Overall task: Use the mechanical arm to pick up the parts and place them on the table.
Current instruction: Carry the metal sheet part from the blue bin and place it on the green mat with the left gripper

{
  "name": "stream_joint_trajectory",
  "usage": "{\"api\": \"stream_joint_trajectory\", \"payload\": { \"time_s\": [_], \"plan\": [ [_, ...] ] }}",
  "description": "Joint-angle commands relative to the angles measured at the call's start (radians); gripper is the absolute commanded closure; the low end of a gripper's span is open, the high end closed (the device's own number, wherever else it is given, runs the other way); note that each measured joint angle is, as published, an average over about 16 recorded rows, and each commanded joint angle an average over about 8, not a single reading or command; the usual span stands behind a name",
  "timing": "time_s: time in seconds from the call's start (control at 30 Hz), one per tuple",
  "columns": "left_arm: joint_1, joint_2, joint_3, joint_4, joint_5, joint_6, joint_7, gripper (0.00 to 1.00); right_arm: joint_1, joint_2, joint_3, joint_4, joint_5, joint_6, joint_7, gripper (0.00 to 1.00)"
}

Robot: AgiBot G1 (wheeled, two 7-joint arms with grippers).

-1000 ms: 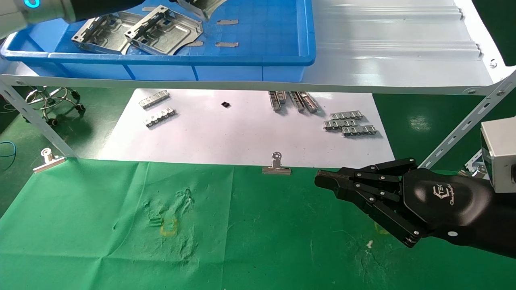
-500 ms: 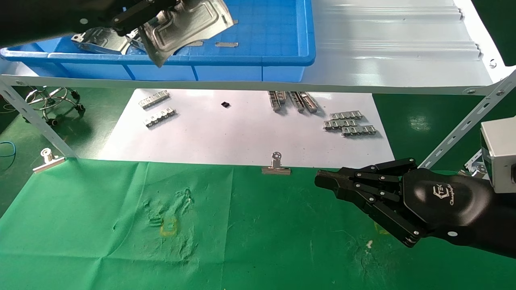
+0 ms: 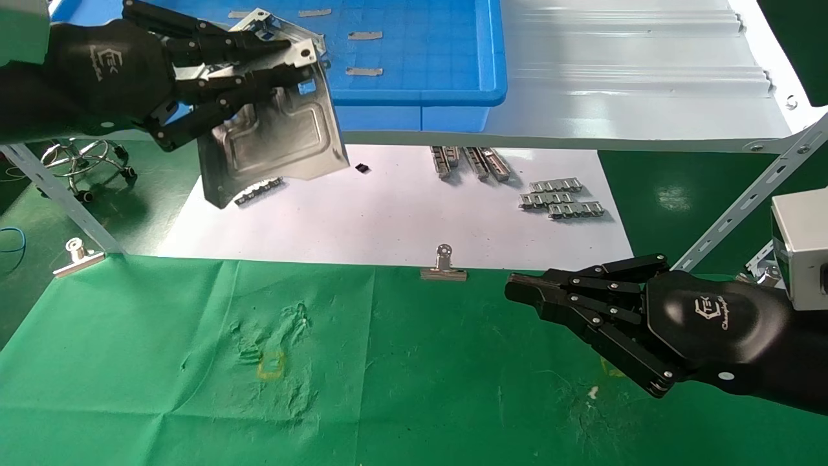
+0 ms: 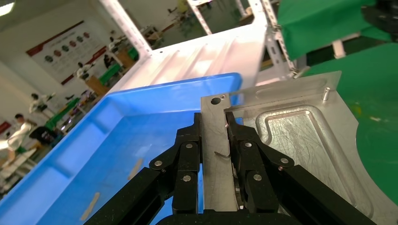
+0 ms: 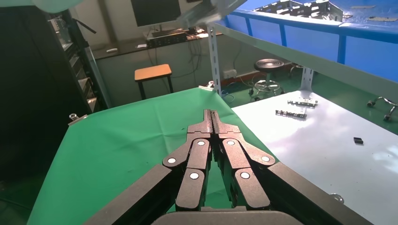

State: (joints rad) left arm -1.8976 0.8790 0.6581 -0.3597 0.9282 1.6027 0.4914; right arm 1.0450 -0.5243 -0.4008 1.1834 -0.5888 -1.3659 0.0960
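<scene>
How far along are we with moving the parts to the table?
Done: nothing yet; no plate lies on the green table. In hand: the left hand is shut on one part, held in the air in front of the blue bin. Left: setting it down, then another part visible in the bin. The right hand hovers empty over the cloth.

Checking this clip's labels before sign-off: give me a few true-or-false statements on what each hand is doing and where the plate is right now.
1. The left hand grips a metal plate by its edge. True.
2. The plate lies flat on the green cloth. False: it hangs in the air in front of the blue bin and white shelf.
3. The right hand holds a second plate. False: it is empty, fingers pressed together above the cloth.
4. A silver binder clip sits at the cloth's far edge. True.
5. The blue bin sits on the white shelf. True.
</scene>
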Motion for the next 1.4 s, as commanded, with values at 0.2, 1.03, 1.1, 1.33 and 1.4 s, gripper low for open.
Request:
{"api": "stream_joint_trajectory", "payload": {
  "time_s": [0.2,1.03,1.1,1.33,1.4],
  "plan": [
    [0.064,-0.085,0.092,-0.152,-0.043,0.002,0.053,1.00,0.000,0.000,0.000,0.000,0.000,0.000,0.000,1.00],
    [0.177,-0.058,0.432,-0.067,0.058,-0.038,0.455,1.00,0.000,0.000,0.000,0.000,0.000,0.000,0.000,1.00],
    [0.180,-0.036,0.437,-0.029,0.060,-0.043,0.476,1.00,0.000,0.000,0.000,0.000,0.000,0.000,0.000,1.00],
    [0.192,0.027,0.443,0.087,0.061,-0.051,0.533,1.00,0.000,0.000,0.000,0.000,0.000,0.000,0.000,1.00],
    [0.195,0.039,0.444,0.112,0.061,-0.053,0.548,1.00,0.000,0.000,0.000,0.000,0.000,0.000,0.000,1.00]
  ]
}}
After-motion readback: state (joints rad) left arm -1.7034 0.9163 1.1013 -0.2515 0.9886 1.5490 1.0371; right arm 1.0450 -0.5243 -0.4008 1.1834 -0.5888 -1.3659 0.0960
